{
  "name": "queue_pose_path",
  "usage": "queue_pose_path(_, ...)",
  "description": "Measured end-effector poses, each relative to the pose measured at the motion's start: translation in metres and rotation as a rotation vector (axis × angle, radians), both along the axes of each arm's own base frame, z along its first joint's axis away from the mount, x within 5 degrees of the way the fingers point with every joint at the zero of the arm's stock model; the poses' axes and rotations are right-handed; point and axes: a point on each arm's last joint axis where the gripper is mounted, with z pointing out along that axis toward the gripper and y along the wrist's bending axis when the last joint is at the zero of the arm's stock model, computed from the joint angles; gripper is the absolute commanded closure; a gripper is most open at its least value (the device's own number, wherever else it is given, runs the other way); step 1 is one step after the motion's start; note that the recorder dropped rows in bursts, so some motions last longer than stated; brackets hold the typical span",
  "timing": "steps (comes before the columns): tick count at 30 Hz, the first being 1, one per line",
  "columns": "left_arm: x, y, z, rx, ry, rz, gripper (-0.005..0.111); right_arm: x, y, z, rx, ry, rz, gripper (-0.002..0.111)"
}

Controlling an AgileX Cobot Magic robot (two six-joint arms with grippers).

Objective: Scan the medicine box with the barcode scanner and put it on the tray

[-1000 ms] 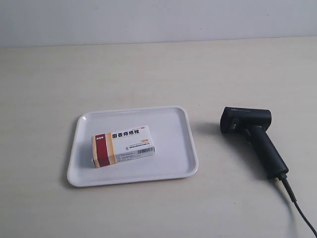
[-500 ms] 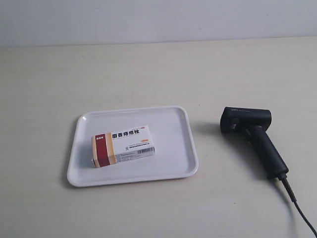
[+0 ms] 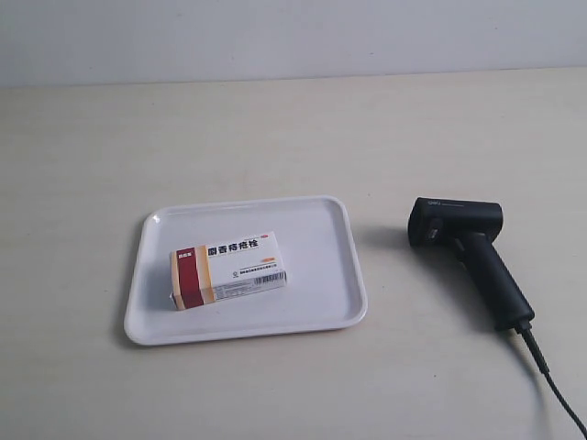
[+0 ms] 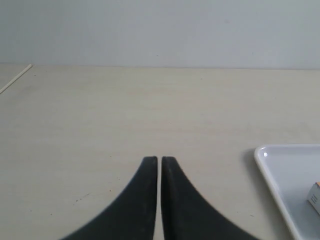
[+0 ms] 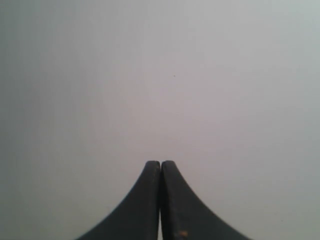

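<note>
The medicine box lies flat inside the white tray, red band toward the exterior view's left, barcode on its near side. The black barcode scanner lies on the table beside the tray, at the exterior view's right, its cable trailing to the near edge. Neither arm shows in the exterior view. My left gripper is shut and empty above bare table, with a corner of the tray and an edge of the box off to one side. My right gripper is shut and empty, facing a plain grey wall.
The beige table ends at a pale grey wall at the back. A table edge shows in the left wrist view.
</note>
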Motion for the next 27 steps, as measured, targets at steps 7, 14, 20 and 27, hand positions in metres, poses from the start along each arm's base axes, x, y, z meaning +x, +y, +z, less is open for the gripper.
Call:
queue_pose_path(7,0.0,0.0,0.0,0.0,0.0,0.0,0.101,0.0,0.0,0.0,0.0,0.0,0.0,0.108)
queue_pose_path(14,0.0,0.0,0.0,0.0,0.001,0.0,0.101,0.023,0.013,-0.056,-0.083,0.235,0.028,0.108)
queue_pose_path(20,0.0,0.0,0.0,0.0,0.001,0.0,0.101,0.043,0.021,-0.111,-0.095,0.286,0.02,0.108)
queue_pose_path(27,0.0,0.0,0.0,0.002,0.001,0.0,0.101,0.05,0.023,-0.145,-0.146,0.331,0.008,0.108)
